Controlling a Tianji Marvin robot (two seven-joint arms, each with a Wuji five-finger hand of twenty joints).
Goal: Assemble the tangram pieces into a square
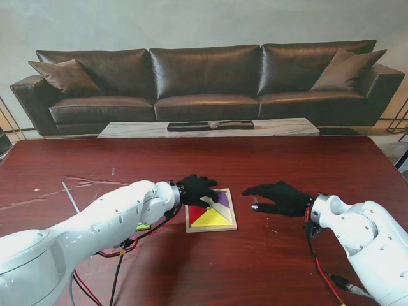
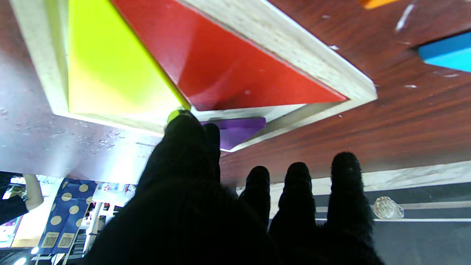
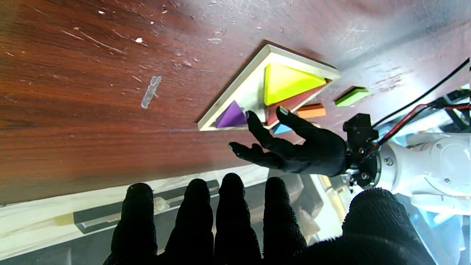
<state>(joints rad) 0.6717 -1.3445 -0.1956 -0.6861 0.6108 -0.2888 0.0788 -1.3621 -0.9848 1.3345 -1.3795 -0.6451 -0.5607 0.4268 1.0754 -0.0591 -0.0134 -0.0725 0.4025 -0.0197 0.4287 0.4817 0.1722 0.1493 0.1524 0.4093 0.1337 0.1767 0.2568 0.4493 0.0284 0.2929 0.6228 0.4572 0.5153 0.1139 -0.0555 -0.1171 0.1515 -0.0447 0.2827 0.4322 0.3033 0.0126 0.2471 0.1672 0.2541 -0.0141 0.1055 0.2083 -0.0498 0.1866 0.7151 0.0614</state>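
A square wooden tray [image 1: 231, 215] lies mid-table. It holds a yellow triangle [image 1: 212, 218], a red triangle [image 1: 195, 214] and a purple triangle [image 1: 222, 199]; part of its floor is bare. My left hand [image 1: 196, 189] hovers over the tray's far left corner, fingers spread and holding nothing. In the right wrist view its fingertips [image 3: 251, 118] sit beside the purple triangle [image 3: 231, 116]. Orange [image 3: 312, 110], green [image 3: 351, 96] and blue [image 3: 281, 129] pieces lie loose beside the tray, under the left arm. My right hand [image 1: 280, 197] floats open to the right of the tray.
Red and black cables [image 1: 121, 252] trail on the table under the left arm, and another cable [image 1: 322, 271] runs by the right arm. A strip of clear tape [image 3: 151, 90] sticks to the wood. Beyond the far edge stand a low table [image 1: 210, 127] and a sofa [image 1: 204, 76].
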